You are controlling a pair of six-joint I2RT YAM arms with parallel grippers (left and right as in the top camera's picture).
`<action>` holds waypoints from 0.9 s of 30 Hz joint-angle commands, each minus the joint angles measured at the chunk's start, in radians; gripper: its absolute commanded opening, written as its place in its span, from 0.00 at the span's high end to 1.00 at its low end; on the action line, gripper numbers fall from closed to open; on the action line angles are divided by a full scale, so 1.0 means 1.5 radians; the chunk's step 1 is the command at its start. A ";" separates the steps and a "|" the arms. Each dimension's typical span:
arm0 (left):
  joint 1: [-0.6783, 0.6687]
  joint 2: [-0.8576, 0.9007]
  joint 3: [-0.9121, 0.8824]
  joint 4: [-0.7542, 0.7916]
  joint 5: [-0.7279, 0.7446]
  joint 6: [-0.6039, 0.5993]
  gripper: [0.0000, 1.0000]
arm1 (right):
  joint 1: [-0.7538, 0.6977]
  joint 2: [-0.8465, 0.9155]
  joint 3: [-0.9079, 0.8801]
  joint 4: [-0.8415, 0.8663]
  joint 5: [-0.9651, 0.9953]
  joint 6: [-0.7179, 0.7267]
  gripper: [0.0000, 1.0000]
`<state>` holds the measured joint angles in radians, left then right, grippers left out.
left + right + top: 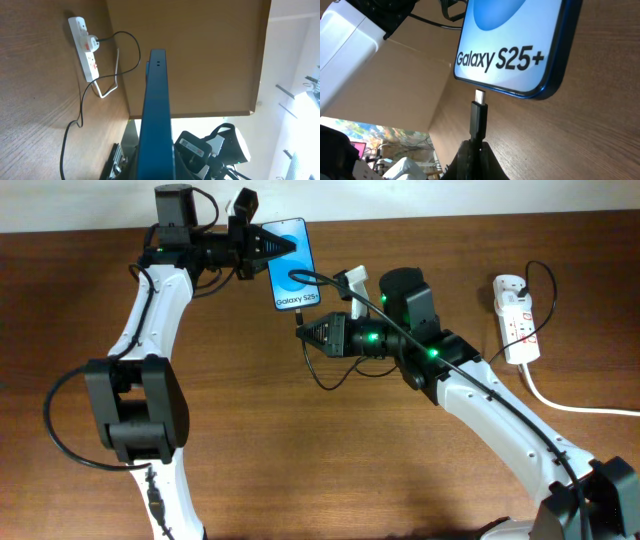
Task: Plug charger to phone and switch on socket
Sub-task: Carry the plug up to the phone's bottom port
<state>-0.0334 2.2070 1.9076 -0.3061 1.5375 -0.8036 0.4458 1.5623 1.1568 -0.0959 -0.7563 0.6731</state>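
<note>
The phone (294, 264), blue screen with "Galaxy S25+" text, is held above the table at the far middle by my left gripper (268, 248), which is shut on its upper end. In the left wrist view the phone (156, 120) shows edge-on between the jaws. My right gripper (306, 332) is shut on the charger plug (479, 122). Its silver tip sits just below the phone's bottom edge (520, 55), touching or nearly so. The thin black cable (325, 375) loops back past the right arm to the white socket (516, 318) at the right.
The socket (86, 50) has red switches and a white adapter plugged in, and its thick white cord (570, 406) runs off right. The table's far edge lies just behind the phone. Brown wood tabletop (300, 460) spreads in front.
</note>
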 commanded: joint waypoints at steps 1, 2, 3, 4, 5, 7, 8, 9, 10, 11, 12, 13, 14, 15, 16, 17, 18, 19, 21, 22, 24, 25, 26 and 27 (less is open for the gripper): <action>0.002 0.003 0.006 0.004 0.024 0.009 1.00 | -0.011 -0.007 -0.005 0.004 -0.002 -0.004 0.96; 0.002 0.003 0.006 0.004 0.024 0.009 1.00 | -0.015 -0.008 -0.005 0.004 -0.002 -0.004 0.96; 0.002 0.003 0.006 0.004 0.024 0.009 1.00 | -0.015 -0.007 -0.005 0.004 -0.002 -0.004 0.96; 0.002 0.003 0.006 0.004 0.024 0.009 1.00 | -0.015 -0.007 -0.005 0.004 -0.002 -0.004 0.96; 0.002 0.003 0.006 0.004 0.024 0.009 1.00 | -0.015 -0.007 -0.005 0.004 -0.001 -0.004 0.96; 0.002 0.003 0.006 0.004 0.024 0.009 1.00 | -0.015 -0.008 -0.005 0.005 0.001 -0.004 0.96; 0.002 0.003 0.006 0.004 0.024 0.009 1.00 | -0.015 -0.007 -0.005 0.005 0.002 -0.004 0.96; 0.002 0.003 0.006 0.004 0.024 0.009 1.00 | -0.015 -0.007 -0.005 0.005 0.001 -0.004 0.96; 0.002 0.003 0.006 0.004 0.024 0.009 1.00 | -0.014 -0.005 -0.005 0.005 0.001 -0.004 0.96; 0.002 0.003 0.006 0.003 0.024 0.008 1.00 | -0.014 -0.002 -0.005 0.005 0.001 -0.004 0.96; 0.002 0.003 0.006 0.003 0.024 0.008 1.00 | -0.014 0.000 -0.005 0.005 0.001 -0.004 0.96; 0.002 0.003 0.006 0.003 0.024 0.008 1.00 | -0.014 0.000 -0.005 0.005 0.001 -0.004 0.96; 0.002 0.003 0.006 0.003 0.024 0.008 1.00 | -0.014 0.000 -0.005 0.005 0.000 -0.003 0.96; 0.002 0.003 0.006 0.003 0.024 0.007 1.00 | -0.014 0.000 -0.005 0.007 -0.002 -0.001 0.96; 0.002 0.003 0.006 0.003 0.024 0.006 1.00 | -0.014 0.000 -0.005 0.007 -0.002 -0.001 0.96; 0.002 0.003 0.006 0.003 0.024 0.006 1.00 | -0.014 0.000 -0.005 0.008 -0.002 -0.001 0.96; 0.002 0.003 0.006 0.003 0.024 0.006 1.00 | -0.014 0.000 -0.005 0.010 -0.002 -0.001 0.96; 0.002 0.003 0.006 0.003 0.024 0.006 1.00 | -0.014 0.000 -0.005 0.012 -0.002 -0.001 0.96; 0.002 0.003 0.006 0.003 0.024 0.006 1.00 | -0.014 0.000 -0.005 0.016 -0.002 -0.001 0.96; 0.002 0.003 0.006 0.003 0.024 0.006 1.00 | -0.014 0.000 -0.005 0.017 -0.002 -0.001 0.96; 0.002 0.003 0.006 0.003 0.023 0.006 1.00 | -0.013 0.001 -0.005 0.016 -0.002 -0.001 0.96; 0.002 0.003 0.006 0.003 0.023 0.006 1.00 | -0.013 0.001 -0.005 0.016 -0.002 -0.001 0.96; 0.002 0.003 0.006 0.003 0.023 0.006 1.00 | -0.013 0.001 -0.005 0.015 -0.002 -0.001 0.96; 0.002 0.003 0.006 0.003 0.023 0.006 1.00 | -0.013 0.001 -0.005 0.015 -0.002 -0.001 0.96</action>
<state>-0.0319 2.2070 1.9076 -0.3050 1.5368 -0.8040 0.4309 1.5623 1.1534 -0.0818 -0.7605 0.6769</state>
